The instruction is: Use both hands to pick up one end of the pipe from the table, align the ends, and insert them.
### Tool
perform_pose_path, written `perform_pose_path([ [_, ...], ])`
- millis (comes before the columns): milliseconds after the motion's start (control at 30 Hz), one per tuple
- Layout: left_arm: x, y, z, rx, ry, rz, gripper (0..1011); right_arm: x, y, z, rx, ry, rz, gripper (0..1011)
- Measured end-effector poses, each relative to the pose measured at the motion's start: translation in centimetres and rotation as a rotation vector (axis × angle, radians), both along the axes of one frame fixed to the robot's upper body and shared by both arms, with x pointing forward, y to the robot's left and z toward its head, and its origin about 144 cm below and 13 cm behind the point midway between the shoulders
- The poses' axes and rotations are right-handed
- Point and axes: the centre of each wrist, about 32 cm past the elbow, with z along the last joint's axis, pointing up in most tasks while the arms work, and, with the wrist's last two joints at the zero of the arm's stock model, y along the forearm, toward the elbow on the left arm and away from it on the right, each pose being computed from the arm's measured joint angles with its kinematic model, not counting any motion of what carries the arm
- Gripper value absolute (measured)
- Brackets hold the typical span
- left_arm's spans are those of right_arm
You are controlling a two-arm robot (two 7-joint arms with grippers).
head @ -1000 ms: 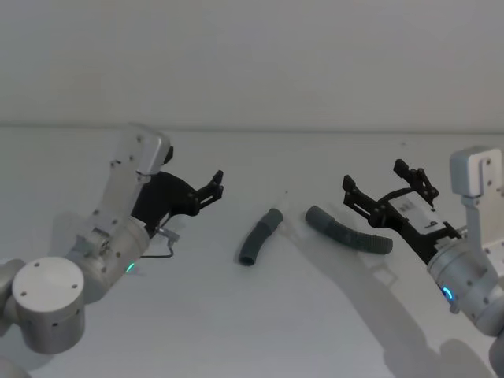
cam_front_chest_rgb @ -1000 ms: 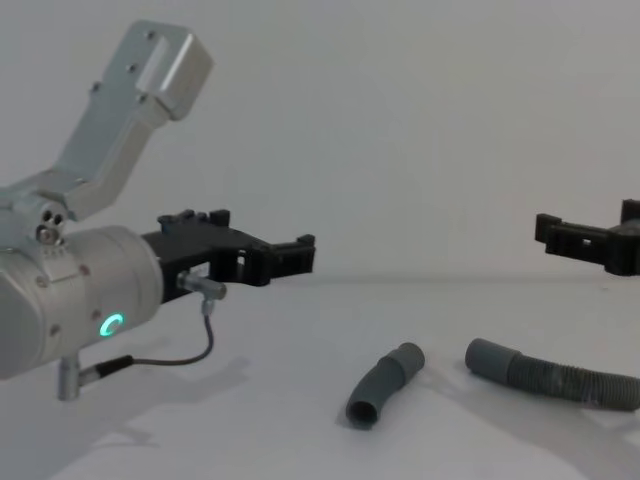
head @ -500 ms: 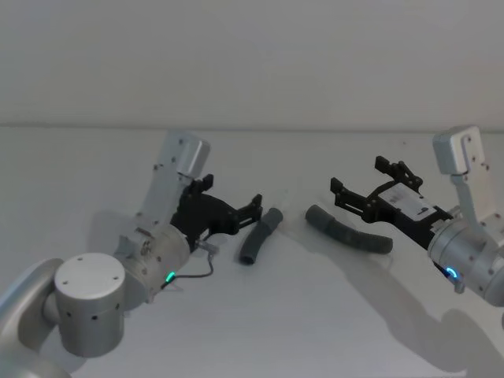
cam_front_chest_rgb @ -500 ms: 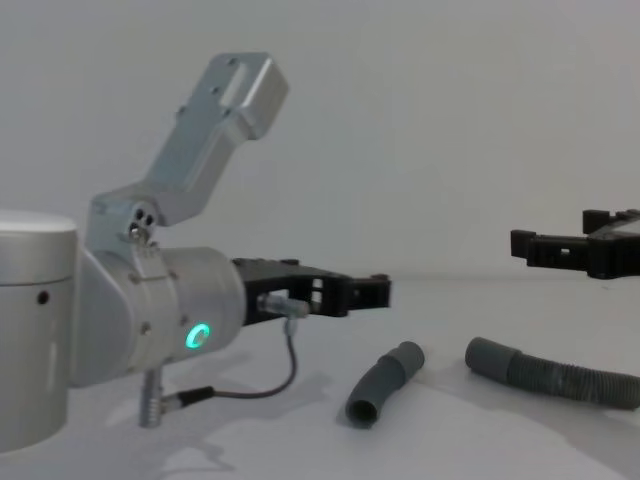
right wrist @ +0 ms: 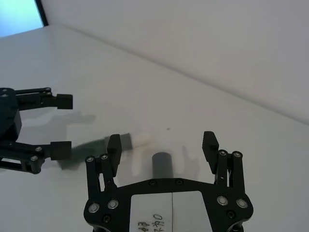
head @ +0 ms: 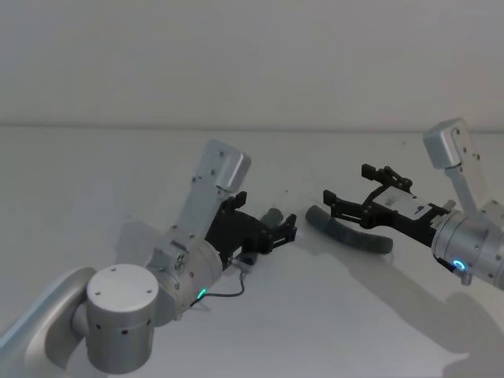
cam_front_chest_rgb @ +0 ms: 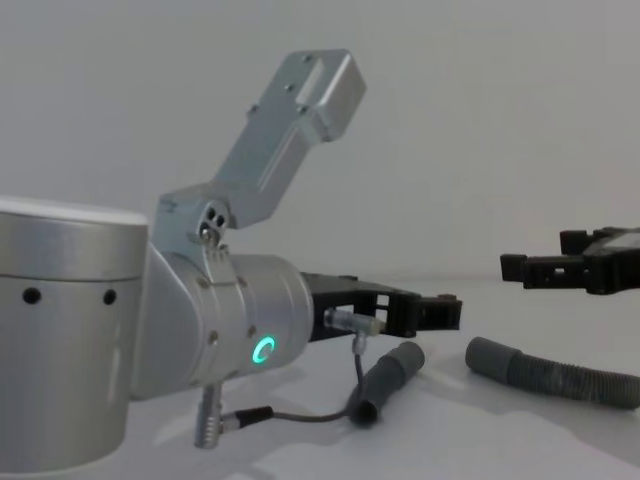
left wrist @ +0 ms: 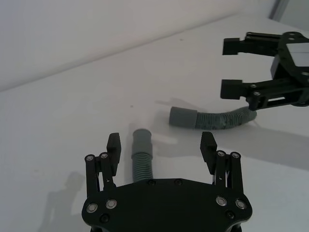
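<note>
Two pipe pieces are lying on the table (head: 94, 181) near mid: shorter piece (head: 273, 215) on the L, longer piece (head: 346, 234) on the R, w/ a gap btwn their facing ends. L gripper (head: 279, 234) is hanging just above the shorter piece, fingers spread either side of it. R gripper (head: 346, 185) is hovering over the longer piece's L end, fingers apart, not touching.

Bare worktop (head: 79, 181) lies open all round, widest toward 9 and 12 o'clock. The short pipe (left wrist: 141, 154) and the long pipe (left wrist: 217, 120), at its 3 o'clock, lie apart, a clear strip between their cuffs (left wrist: 183, 117). The left hand (head: 282, 234) and right hand (head: 347, 183) hang wide open, one above each cuff, clear of it. They face tip to tip, near, neither barring the other's path.
</note>
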Motion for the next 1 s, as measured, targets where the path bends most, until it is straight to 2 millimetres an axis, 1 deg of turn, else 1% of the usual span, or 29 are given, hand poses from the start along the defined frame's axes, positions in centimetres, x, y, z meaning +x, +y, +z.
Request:
perform_pose_path([
  [133, -0.2, -0.4, -0.1, 0.019, -0.002, 0.001, 1001, 0.3, -0.4, 0.1, -0.008, 0.028, 0.029, 1001],
  [300, -0.1, -0.8, -0.6, 0.049, 0.003, 0.003, 1001, 0.9, -1.0, -0.1, -0.02, 0.076, 0.067, 1001],
  [767, 1.1, -1.9, -1.9, 0.081, 0.02, -0.027, 1001, 1.8, -2.9, -0.8, -0.03, 0.161, 0.117, 1001],
  [1000, 1.5, -2.3, -2.4, 0.084, 0.025, -0.039, 1001, 2.2, -3.4, -1.1, -0.028, 0.183, 0.136, 1001],
])
